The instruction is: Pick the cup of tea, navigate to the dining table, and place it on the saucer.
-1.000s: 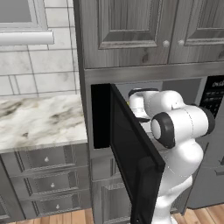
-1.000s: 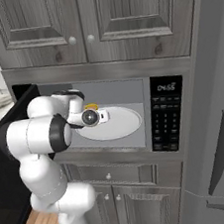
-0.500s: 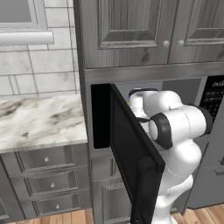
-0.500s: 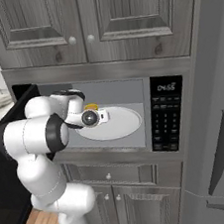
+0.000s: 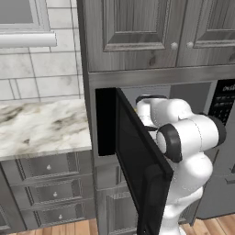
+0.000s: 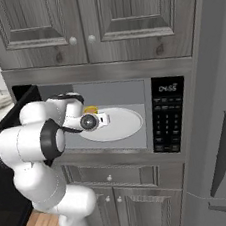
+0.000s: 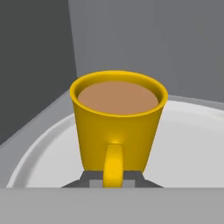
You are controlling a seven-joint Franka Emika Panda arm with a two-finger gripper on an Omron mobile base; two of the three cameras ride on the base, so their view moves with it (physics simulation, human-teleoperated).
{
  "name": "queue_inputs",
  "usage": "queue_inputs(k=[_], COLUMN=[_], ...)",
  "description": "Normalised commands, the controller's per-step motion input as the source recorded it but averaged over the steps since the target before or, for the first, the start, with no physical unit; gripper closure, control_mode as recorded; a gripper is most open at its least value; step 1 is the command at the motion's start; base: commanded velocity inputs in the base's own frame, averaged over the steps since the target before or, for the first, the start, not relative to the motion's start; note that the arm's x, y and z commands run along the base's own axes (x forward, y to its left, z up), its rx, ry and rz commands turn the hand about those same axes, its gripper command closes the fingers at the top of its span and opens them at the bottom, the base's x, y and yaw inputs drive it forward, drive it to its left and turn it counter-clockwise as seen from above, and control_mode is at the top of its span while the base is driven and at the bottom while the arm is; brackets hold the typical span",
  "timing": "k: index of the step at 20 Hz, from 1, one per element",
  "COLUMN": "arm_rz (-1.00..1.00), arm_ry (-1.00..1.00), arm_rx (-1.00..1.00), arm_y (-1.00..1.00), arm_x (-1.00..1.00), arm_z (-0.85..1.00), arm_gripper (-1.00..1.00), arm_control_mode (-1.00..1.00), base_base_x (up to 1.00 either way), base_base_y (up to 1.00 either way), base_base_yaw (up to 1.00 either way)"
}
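The cup of tea (image 7: 118, 118), a yellow mug full of brown liquid, stands on the white turntable (image 7: 188, 144) inside the microwave, its handle (image 7: 113, 164) turned toward me. My gripper (image 7: 113, 180) is shut on that handle, with a dark fingertip on each side of it. In the right base view the cup's yellow rim (image 6: 90, 109) peeks out just above my hand (image 6: 89, 121), which reaches into the left part of the oven cavity. The dining table and the saucer are out of view.
The black microwave door (image 5: 137, 170) hangs open to the left, close beside my arm. The control panel (image 6: 168, 113) lies right of the cavity. A marble wall counter (image 5: 41, 128) is at the left, grey cabinets (image 6: 98, 21) are above, and a tall grey fridge (image 6: 222, 121) is at the right.
The arm's elbow has shifted slightly. The gripper and the cup have shifted slightly toward the front of the microwave.
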Motion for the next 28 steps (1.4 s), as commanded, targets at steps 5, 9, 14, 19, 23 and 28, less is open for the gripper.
queue_inputs(k=[5,9,14,19,23,28], arm_rz=[0.0,0.0,0.0,0.0,0.0,0.0], arm_ry=[0.0,-0.03,0.0,0.01,0.06,0.09], arm_rx=[0.0,0.0,0.0,0.0,0.0,0.0], arm_y=[-0.02,-0.01,-0.05,-0.24,-0.29,-0.28], arm_x=[-0.41,-0.4,-0.28,-0.22,-0.09,-0.09], arm_z=[0.21,0.43,0.49,0.47,0.47,0.5], arm_gripper=[1.0,1.0,1.0,1.0,1.0,1.0], arm_control_mode=[-1.0,-1.0,-1.0,-1.0,-1.0,-1.0], base_base_x=[0.0,0.0,0.0,0.0,0.0,0.0], base_base_y=[0.0,0.0,0.0,0.0,0.0,0.0], base_base_yaw=[0.0,0.0,0.0,0.0,0.0,0.0])
